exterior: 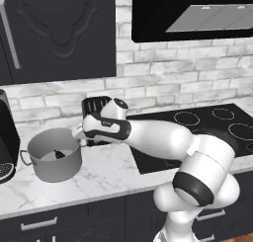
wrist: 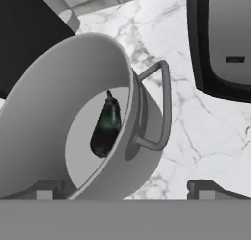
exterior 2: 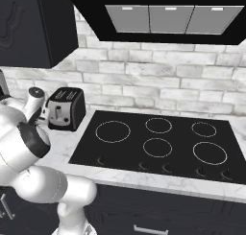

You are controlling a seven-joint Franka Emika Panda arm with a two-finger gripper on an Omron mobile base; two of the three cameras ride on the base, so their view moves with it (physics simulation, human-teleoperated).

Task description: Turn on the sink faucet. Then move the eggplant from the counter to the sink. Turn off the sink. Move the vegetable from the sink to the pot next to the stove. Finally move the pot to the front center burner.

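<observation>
The light grey steel pot (exterior: 52, 162) stands on the white marble counter (exterior: 113, 172), left of the stove (exterior: 207, 127). The small dark eggplant (exterior: 59, 154) lies on the pot's bottom. My gripper (exterior: 79, 136) hovers just beyond the pot's right rim and points down at it. In the hand view the eggplant (wrist: 105, 129) shows inside the pot (wrist: 59, 102), whose right side handle (wrist: 159, 107) is close ahead. The gripper (wrist: 125, 190) is open, with both fingertips (wrist: 46, 190) wide apart and nothing between them. The sink and faucet are out of view.
A black toaster (exterior: 96, 107) stands behind my hand against the brick wall, also seen as the toaster (exterior 2: 66, 109) left of the stove (exterior 2: 158, 143). A black coffee machine (exterior: 7, 137) sits left of the pot. A range hood hangs above the cooktop.
</observation>
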